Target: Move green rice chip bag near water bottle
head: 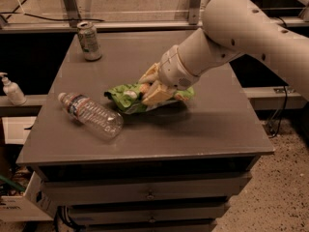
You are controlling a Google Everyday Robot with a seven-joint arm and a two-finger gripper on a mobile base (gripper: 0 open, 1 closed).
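The green rice chip bag (pixel 126 96) is crinkly bright green and sits low over the middle of the grey table (pixel 203 134). My gripper (pixel 153 89) is shut on the bag's middle, with pale fingers (pixel 155 95) wrapped over it. The bag's left end points toward the water bottle (pixel 91 116), which lies on its side at the table's front left with its white cap to the far left. A short gap lies between the bag's left end and the bottle. The bag's right end (pixel 188 94) shows past the gripper.
A green-and-white drink can (pixel 89 41) stands at the table's back left corner. A small white pump bottle (pixel 11 90) stands on a ledge left of the table. A rail runs behind the table. Drawers sit under the tabletop.
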